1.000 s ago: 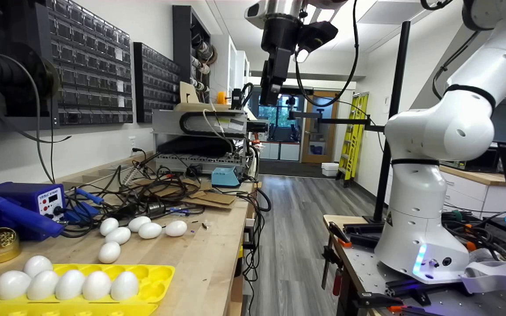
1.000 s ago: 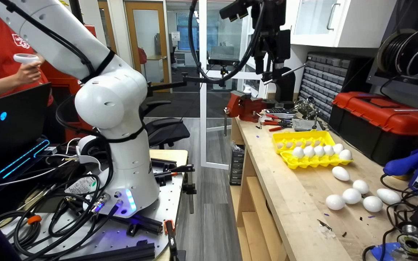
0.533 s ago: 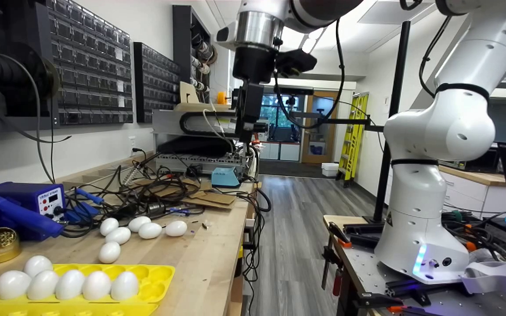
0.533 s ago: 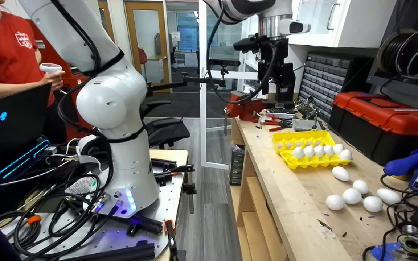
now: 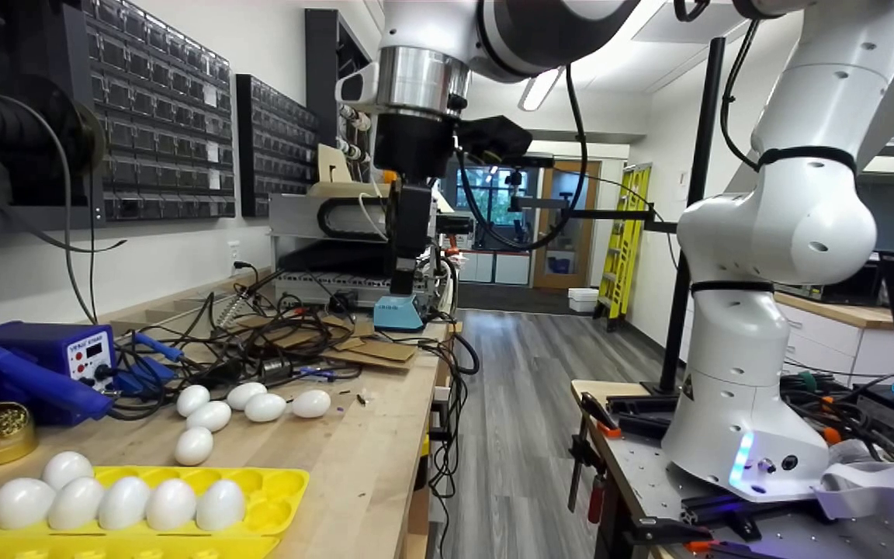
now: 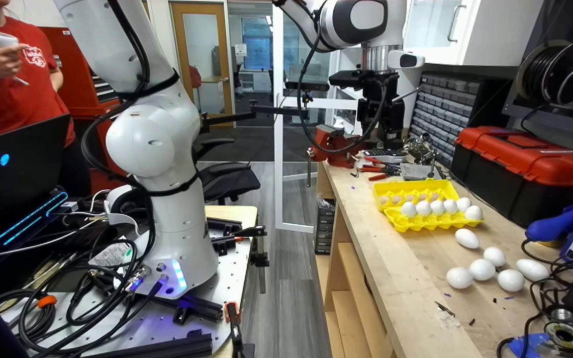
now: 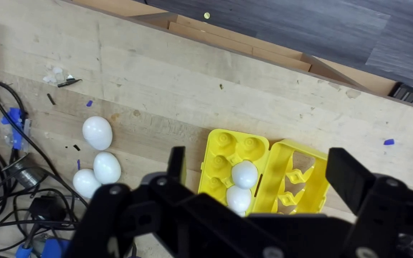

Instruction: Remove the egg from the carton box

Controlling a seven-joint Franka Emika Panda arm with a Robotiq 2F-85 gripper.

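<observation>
In the wrist view, an egg (image 7: pixel 245 174) in the carton box (image 7: pixel 218 163) lies at seven o'clock from midway between spread, unladen fingers (image 7: pixel 348 179).

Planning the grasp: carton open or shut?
Open carton: in the wrist view, its lid lies folded back beside the cups, eggs exposed.

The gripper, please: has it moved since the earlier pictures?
Yes: in an exterior view, the gripper has moved down and leftward in the picture, appearing nearer the teal box.
</observation>
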